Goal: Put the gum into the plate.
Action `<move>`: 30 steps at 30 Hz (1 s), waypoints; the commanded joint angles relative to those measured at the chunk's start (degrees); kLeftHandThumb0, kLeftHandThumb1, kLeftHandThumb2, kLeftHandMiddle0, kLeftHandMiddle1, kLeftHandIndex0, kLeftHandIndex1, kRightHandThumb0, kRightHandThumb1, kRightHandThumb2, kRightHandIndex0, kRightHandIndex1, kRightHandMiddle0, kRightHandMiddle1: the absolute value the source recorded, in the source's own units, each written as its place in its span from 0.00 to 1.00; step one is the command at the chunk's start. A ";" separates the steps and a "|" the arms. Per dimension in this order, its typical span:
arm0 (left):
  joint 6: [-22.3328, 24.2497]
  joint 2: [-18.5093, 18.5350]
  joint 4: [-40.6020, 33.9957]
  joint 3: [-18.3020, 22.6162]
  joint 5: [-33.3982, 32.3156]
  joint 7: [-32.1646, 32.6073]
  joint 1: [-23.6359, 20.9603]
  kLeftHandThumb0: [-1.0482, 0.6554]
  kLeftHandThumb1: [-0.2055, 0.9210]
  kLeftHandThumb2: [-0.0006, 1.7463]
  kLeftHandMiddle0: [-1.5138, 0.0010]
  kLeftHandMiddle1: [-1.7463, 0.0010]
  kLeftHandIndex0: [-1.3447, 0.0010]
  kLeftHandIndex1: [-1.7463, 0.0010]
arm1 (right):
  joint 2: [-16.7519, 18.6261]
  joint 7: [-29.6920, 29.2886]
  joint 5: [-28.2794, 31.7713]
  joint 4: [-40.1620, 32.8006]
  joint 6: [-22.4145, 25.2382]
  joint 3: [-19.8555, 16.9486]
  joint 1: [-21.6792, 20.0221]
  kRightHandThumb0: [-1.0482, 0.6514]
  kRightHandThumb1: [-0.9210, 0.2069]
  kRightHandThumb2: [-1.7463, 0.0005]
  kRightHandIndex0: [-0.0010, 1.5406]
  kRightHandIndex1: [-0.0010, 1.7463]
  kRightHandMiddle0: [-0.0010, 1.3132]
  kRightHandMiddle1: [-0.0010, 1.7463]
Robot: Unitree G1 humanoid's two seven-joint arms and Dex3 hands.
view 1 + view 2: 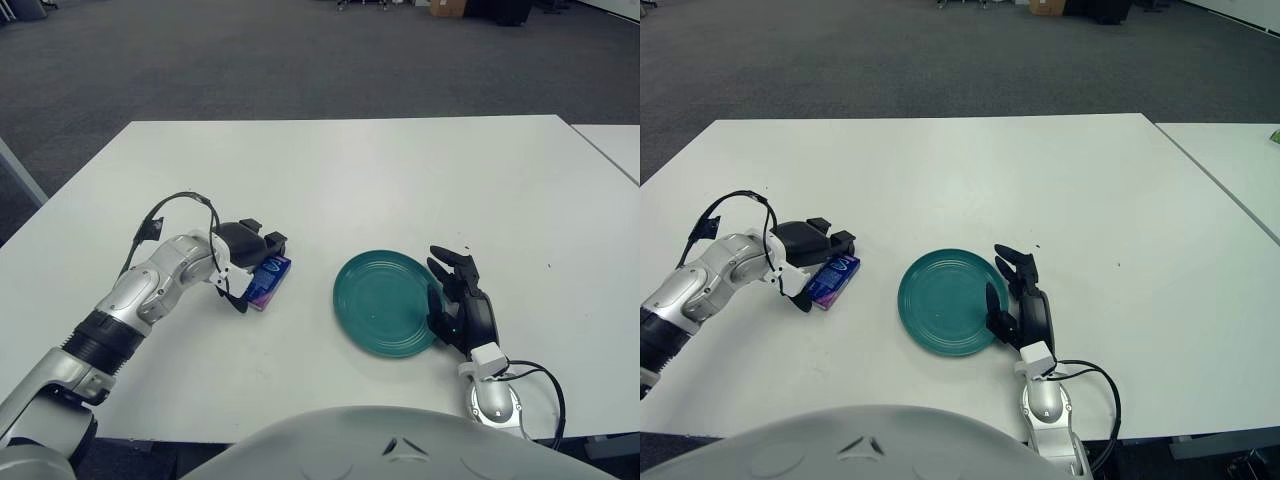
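Observation:
The gum (267,281) is a small blue and purple pack, lying on the white table (340,170) and left of the plate. My left hand (252,268) is closing on it, with dark fingers (270,243) over its far end and the thumb (234,298) at its near left side. The round teal plate (385,302) lies a short gap to the right of the gum and has nothing in it. My right hand (458,300) shows at the plate's right rim, fingers spread and holding nothing.
A black cable (175,207) loops above my left forearm. A second white table (615,145) stands at the far right, across a narrow gap. Grey carpet lies beyond the table's far edge.

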 commanded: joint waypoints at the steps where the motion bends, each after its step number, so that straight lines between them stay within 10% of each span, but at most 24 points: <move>1: 0.74 -0.74 0.77 1.21 -1.08 2.24 0.98 0.27 0.71 0.50 0.60 0.00 0.66 0.00 | -3.43 0.19 -0.54 6.47 2.73 -2.90 3.39 0.12 0.00 0.59 0.33 0.02 0.00 0.53; 8: 1.15 -2.69 1.26 2.83 -3.54 6.30 2.33 0.34 0.53 0.69 0.41 0.00 0.59 0.00 | -3.43 0.10 -0.55 6.47 2.70 -2.98 3.38 0.11 0.00 0.58 0.33 0.02 0.00 0.53; 30: -3.42 -7.35 7.04 5.52 -11.75 17.30 3.68 0.35 0.49 0.73 0.27 0.00 0.57 0.00 | -3.40 -0.02 -0.45 6.56 2.83 -3.11 3.12 0.12 0.00 0.59 0.33 0.02 0.00 0.53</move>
